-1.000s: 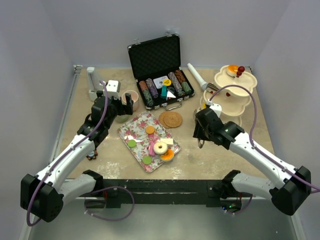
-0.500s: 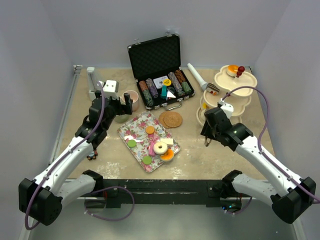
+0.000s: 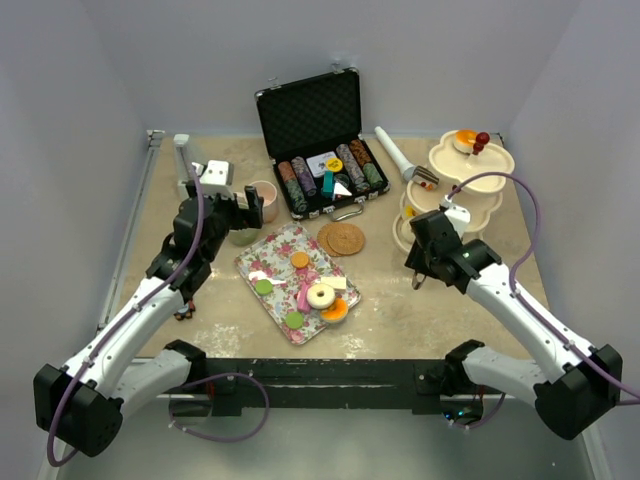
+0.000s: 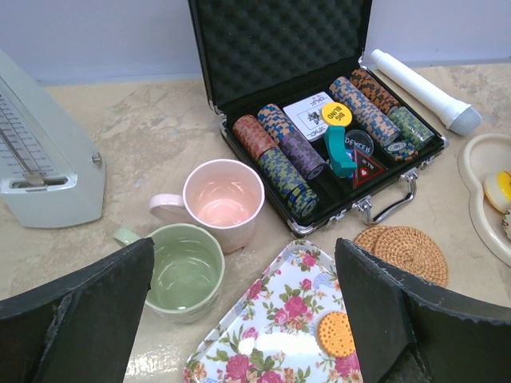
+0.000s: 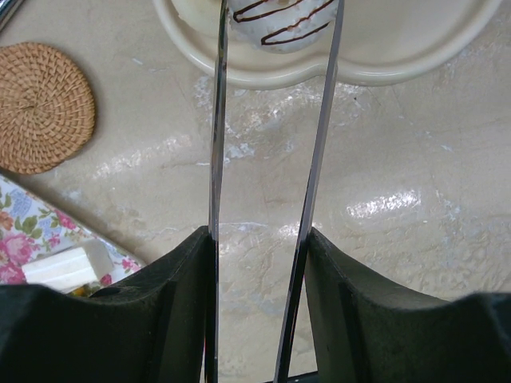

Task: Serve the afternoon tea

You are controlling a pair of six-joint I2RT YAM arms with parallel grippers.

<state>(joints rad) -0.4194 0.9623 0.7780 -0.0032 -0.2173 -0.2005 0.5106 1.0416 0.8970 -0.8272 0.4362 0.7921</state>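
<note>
- Since a second ago our right arm has moved only a little beside the stand (image 3: pixel 495 162). Our left arm has barely shifted.
- Our right fingers (image 5: pixel 172 311) are clamped on a pair of metal tongs (image 5: pixel 215 159). The two blades reach out on either side of a white cake (image 5: pixel 279 20) with brown drizzle, which lies on the bottom tier. The blade tips are out of frame, so we cannot tell whether the cake is pinched or already let go.
- Our left fingers (image 4: pixel 96 319) are spread wide and hold nothing. They hover above the green cup (image 4: pixel 185 267) and the pink cup (image 4: pixel 223 195), which stand close together on the table beside the floral tray (image 3: pixel 280 248).
- We judge the serving well under half done. The stand carries about five pieces: two on top, one in the middle, two on the bottom tier.
- Left to move are roughly eight sweets on the tray, a white donut (image 3: pixel 321 295) among them, and both cups, which are empty and not yet set out.
- Counts: one three-tier stand, two cups, one tray, one pair of tongs.
</note>
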